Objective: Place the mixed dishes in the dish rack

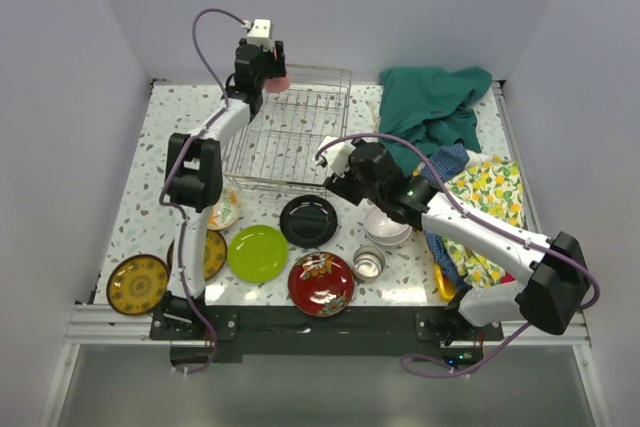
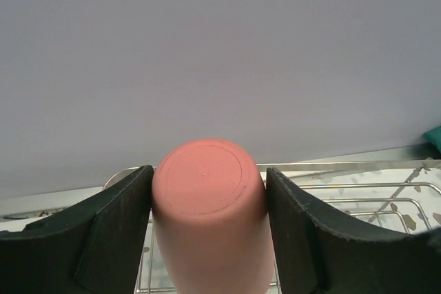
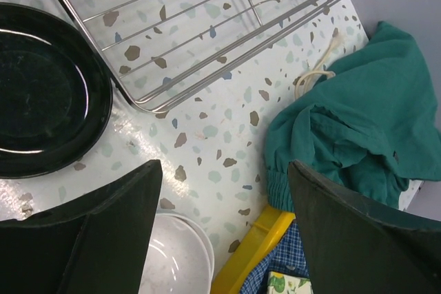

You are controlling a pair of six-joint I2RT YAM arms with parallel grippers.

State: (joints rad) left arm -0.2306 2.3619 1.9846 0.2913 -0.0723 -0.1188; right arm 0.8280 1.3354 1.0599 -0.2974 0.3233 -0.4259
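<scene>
Silver wire dish rack (image 1: 283, 185) is seen empty, w/ salmon-pink cup (image 2: 207, 239) held over it by left claw (image 2: 209, 177); right claw (image 3: 224, 170) is opened wide, other dishes (image 1: 258, 252) not yet loaded.

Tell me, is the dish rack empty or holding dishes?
Empty. The dish rack shows bare wires only; the left gripper holds the pink cup at its far edge.

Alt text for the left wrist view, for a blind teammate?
A salmon-pink cup, base toward the camera, is held between the left gripper's black fingers. The wire dish rack shows below, a grey wall above.
</scene>
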